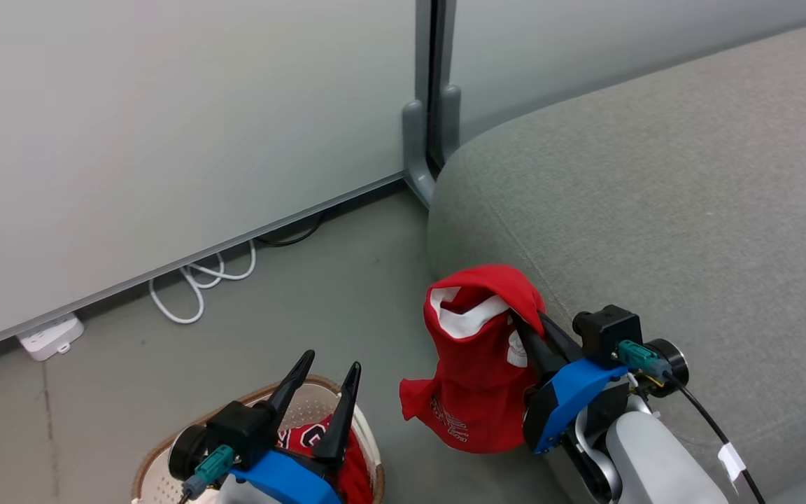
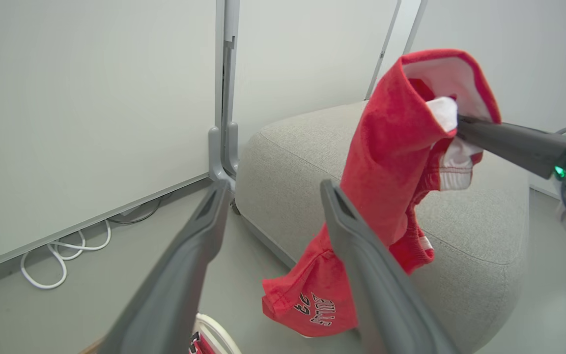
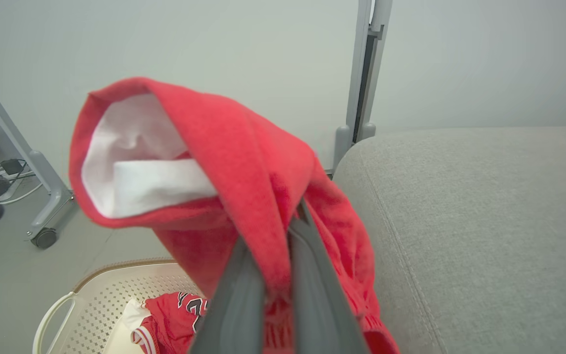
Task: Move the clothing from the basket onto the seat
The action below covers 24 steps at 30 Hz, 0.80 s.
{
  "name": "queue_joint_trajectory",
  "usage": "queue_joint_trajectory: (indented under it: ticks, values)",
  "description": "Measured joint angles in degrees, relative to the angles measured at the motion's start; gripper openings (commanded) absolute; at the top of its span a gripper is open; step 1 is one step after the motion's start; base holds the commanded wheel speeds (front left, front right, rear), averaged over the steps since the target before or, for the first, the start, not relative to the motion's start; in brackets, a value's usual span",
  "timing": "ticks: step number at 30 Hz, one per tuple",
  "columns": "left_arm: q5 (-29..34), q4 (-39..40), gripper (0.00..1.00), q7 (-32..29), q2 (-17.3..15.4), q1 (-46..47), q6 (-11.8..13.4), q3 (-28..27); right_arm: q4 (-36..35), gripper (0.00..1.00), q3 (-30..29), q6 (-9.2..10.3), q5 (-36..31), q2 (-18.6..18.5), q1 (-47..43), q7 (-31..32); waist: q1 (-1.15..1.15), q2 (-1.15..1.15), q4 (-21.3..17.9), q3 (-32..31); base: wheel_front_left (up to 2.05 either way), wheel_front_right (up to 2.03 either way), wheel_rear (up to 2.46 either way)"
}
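A red garment (image 1: 476, 364) with white lining hangs in the air beside the front left corner of the light-grey seat (image 1: 655, 210). My right gripper (image 1: 525, 329) is shut on its upper fold. In the right wrist view the two fingers (image 3: 312, 295) pinch the red cloth (image 3: 243, 162), and the seat (image 3: 484, 206) lies to the right. The cream basket (image 1: 147, 462) stands on the floor at lower left with another red garment (image 1: 298, 437) inside. Above the basket my left gripper (image 1: 331, 364) is open and holds nothing. The left wrist view shows the hanging garment (image 2: 391, 162) in front of the seat (image 2: 474, 236).
A pale partition wall runs behind, with a grey post (image 1: 424, 154) at the seat's corner. A coiled white cable (image 1: 200, 287) and a white power strip (image 1: 50, 336) lie along its base. A grey frame leg on a caster (image 3: 44, 236) stands left of the basket (image 3: 116, 290).
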<state>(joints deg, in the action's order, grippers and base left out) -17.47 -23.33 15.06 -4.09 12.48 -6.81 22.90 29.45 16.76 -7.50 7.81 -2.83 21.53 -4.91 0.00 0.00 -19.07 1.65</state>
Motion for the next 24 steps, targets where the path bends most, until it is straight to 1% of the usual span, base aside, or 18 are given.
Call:
queue_joint_trajectory:
  ticks: [7, 13, 18, 24]
  values:
    - [0.60, -0.10, 1.00, 0.00, 0.33, 0.07, -0.37, -0.29, 0.05, 0.00, -0.05, 0.00, 0.23, -0.01, 0.10, -0.24, 0.00, 0.00, -5.04, 0.53, 0.00, 0.00, 0.00]
    - [1.08, -0.04, 1.00, 0.00, 0.38, 0.08, -0.42, -0.44, 0.15, 0.00, 0.04, 0.00, 0.33, -0.01, 0.06, -0.41, 0.00, 0.00, -7.82, 0.69, 0.00, 0.00, 0.00]
    - [1.43, -0.04, 1.00, 0.00, 0.48, 0.08, -0.44, -0.37, 0.14, 0.00, -0.18, 0.00, 0.34, -0.01, -0.24, -0.49, 0.00, 0.00, -8.48, 0.81, 0.00, 0.00, 0.00]
    - [2.00, 0.24, 1.00, 0.00, 0.37, 0.73, -0.49, -0.01, 0.01, 0.00, -2.26, 0.00, 0.66, -0.01, 1.12, 0.09, 0.00, 0.00, -7.83, 2.25, 0.00, 0.00, 0.00]
